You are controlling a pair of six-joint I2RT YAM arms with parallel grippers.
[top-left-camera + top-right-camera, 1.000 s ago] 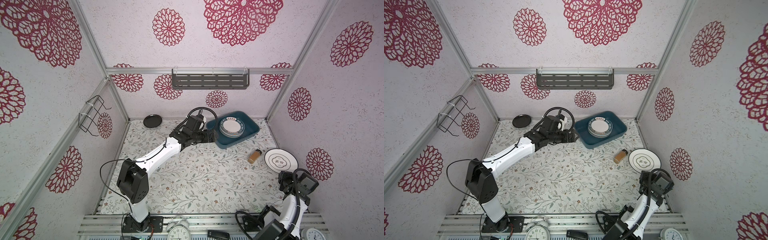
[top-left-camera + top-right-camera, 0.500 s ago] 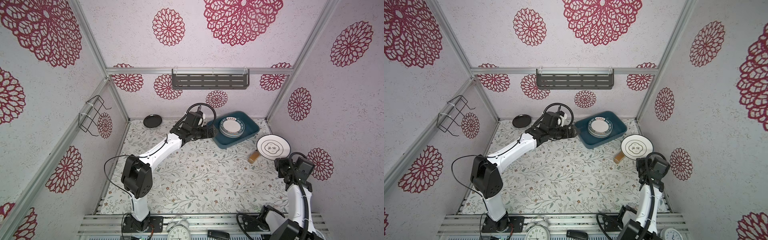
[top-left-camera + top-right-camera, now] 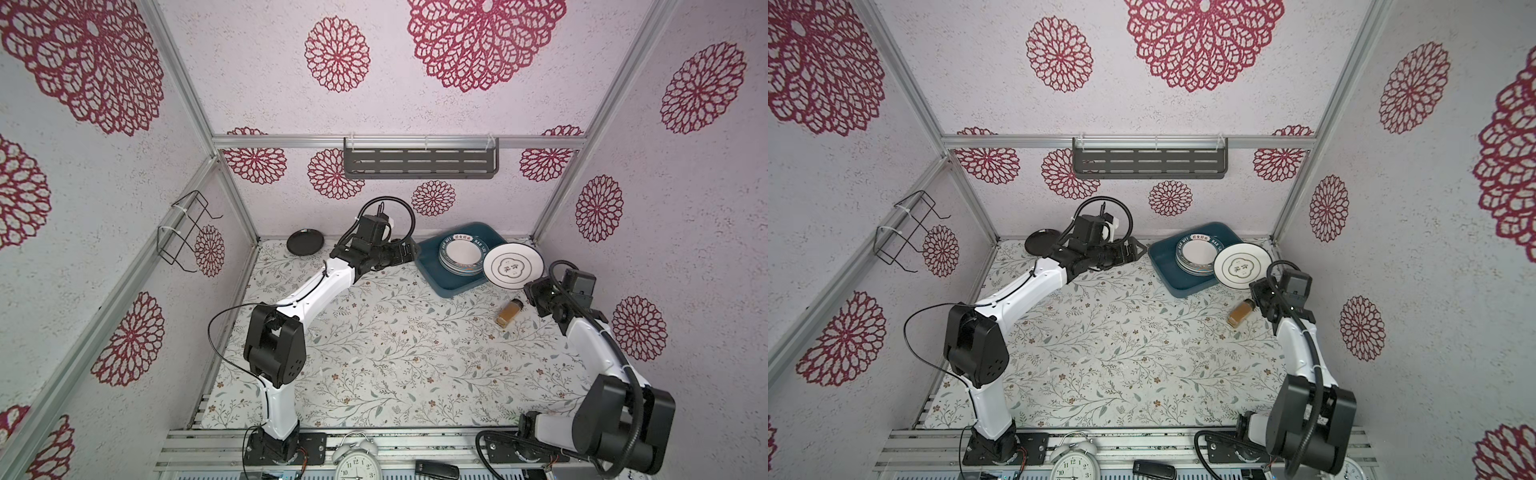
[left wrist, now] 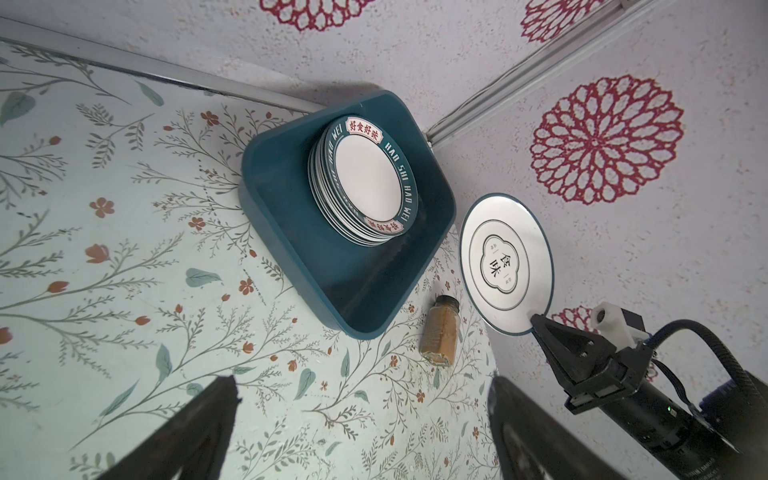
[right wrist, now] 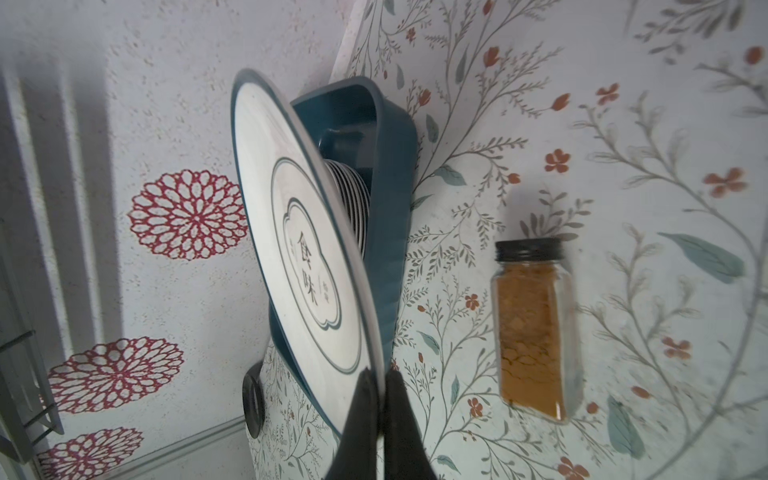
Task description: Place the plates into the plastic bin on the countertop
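Plate (image 3: 513, 266) with cloud outline hangs at the right edge of the bin (image 3: 430, 268), rim pinched by the right gripper (image 3: 528, 286); the stack (image 3: 460, 255) lies just left. Left gripper (image 3: 409, 252) stands open, empty.

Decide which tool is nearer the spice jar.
Right. The right tool, shut on a plate, is just beside the jar; the open left tool is across the bin from it.
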